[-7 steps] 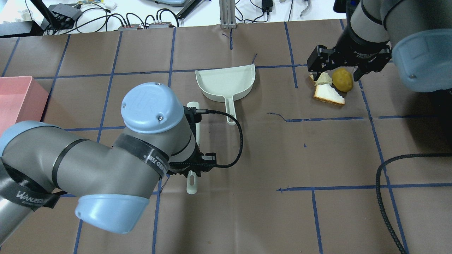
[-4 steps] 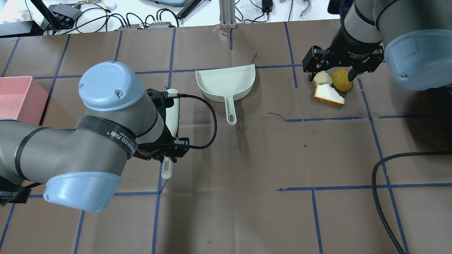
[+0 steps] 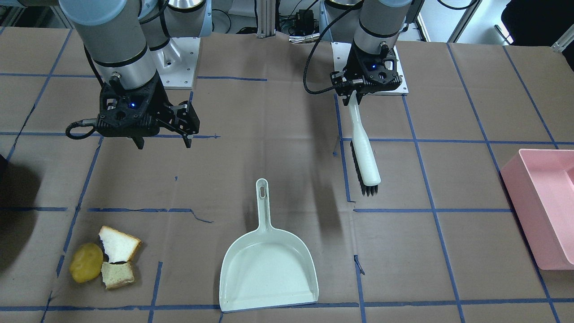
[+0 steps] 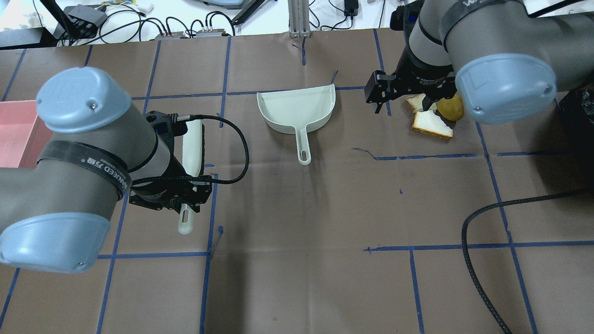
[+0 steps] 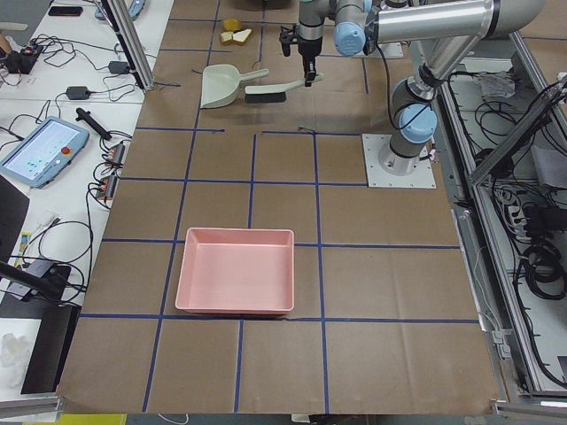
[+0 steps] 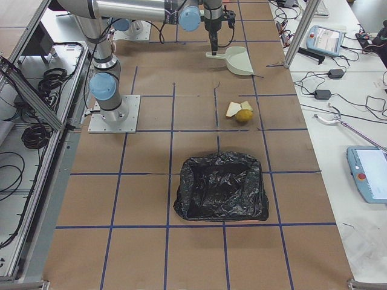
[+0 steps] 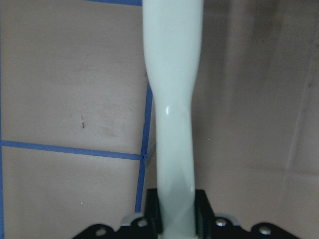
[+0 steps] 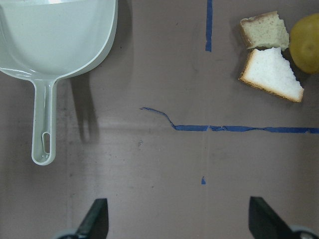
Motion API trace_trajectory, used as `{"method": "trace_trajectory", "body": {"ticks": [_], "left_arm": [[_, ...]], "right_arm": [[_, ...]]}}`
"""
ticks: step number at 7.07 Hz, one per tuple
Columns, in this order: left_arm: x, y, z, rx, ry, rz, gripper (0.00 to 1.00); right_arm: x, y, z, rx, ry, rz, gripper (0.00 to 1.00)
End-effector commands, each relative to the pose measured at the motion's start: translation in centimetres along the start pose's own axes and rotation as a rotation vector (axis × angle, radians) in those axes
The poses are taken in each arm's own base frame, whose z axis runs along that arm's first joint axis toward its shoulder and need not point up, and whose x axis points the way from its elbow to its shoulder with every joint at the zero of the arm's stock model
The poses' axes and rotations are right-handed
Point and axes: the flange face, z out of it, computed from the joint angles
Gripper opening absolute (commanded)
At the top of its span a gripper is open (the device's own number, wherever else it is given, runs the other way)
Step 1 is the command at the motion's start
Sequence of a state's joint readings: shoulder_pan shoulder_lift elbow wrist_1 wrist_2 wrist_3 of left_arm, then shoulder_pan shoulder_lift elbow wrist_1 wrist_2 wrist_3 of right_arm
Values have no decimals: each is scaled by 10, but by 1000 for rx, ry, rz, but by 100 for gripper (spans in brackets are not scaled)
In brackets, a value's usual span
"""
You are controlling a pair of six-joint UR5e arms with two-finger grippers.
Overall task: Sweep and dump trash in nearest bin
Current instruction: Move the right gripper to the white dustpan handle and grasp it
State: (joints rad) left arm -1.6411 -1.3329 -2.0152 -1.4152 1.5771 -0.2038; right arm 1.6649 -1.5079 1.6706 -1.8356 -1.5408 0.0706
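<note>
Beyond right gripper (image 8: 177, 201) fingers (image 8: 97, 219), seemingly: trash (image 8: 271, 74)

we find the table (image 3: 278, 134) covered in brown paper, crossed by a grid of blue tape lines. the dustpan (image 3: 269, 269) is a plain pale mint-white. the brush (image 3: 364, 152), near the dustpan's handle, has a white handle and black bristles. the trash (image 3: 119, 246), well apart from the dustpan toward the robot's right, shows one yellow lump (image 3: 85, 262) and two bread pieces (image 3: 117, 274), white with brown crust. farther from the dustpan on that side we note a glossy black-lined bin (image 6: 222, 187); on the dustpan's opposite side, a plain pink bin (image 3: 538, 206). the left gripper (image 3: 354, 96) and the right gripper (image 3: 163, 144) are black, each with a blue light. the arms (image 3: 116, 45) are grey with pale blue caps.
</note>
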Motion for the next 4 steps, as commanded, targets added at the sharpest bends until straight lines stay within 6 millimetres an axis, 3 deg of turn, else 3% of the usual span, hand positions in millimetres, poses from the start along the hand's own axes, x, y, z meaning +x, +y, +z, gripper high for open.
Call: {"method": "trace_trajectory", "body": {"ticks": [1,4], "left_arm": [[-5,-11,7,-21,29,-20,0],[-2,-24,12,14,39,86,0]], "right_arm": [[-25,0,14,-9,-5,1,100],[-92,-23,40,-6,-15,-58,100]]}}
